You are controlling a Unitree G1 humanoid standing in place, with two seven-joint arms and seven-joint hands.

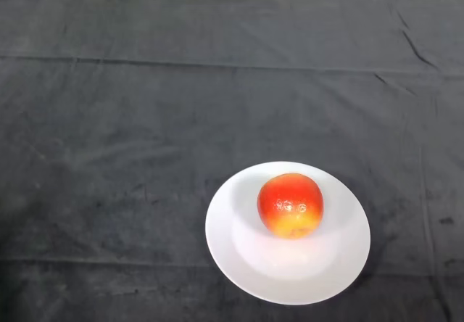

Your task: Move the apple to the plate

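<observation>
A red and yellow apple (290, 204) sits upright on a white round plate (239, 264), a little above the plate's middle. The plate lies on the dark cloth at the lower right of centre in the head view.
The dark cloth (145, 119) covers the whole table, with creases running across it. The table's far edge runs along the top of the view.
</observation>
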